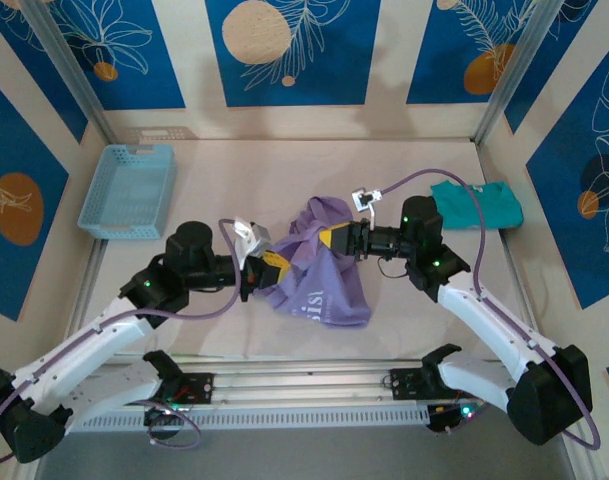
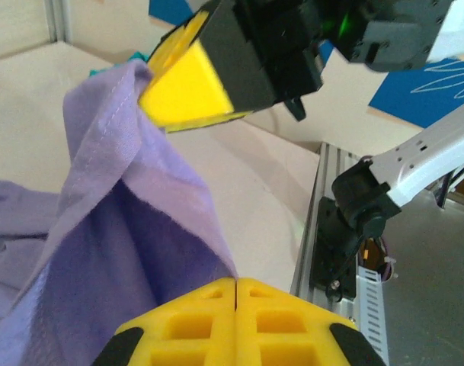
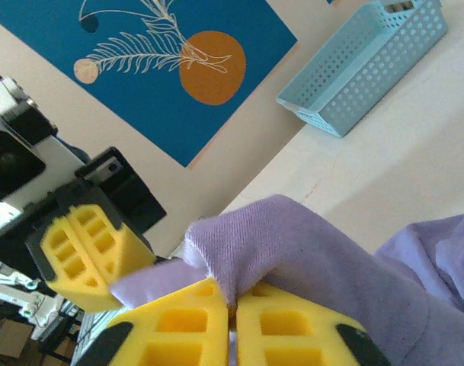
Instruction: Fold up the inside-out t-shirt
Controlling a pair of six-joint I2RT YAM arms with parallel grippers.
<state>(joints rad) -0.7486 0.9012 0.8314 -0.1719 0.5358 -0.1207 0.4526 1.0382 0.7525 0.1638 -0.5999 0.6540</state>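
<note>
Stretching between the two, the purple t-shirt (image 1: 322, 285) is clamped by the left hand (image 2: 237, 286) and the right hand (image 3: 232, 309), both pinching its fabric.

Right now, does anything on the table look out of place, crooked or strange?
Yes. The lavender t-shirt is not flat: it sits bunched and twisted in the middle, pinched at two spots by the left gripper and the right gripper, with white print showing on one fold. The teal shirt lies apart at the far right.

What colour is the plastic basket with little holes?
Light blue; the perforated plastic basket shows best in the top external view.
</note>
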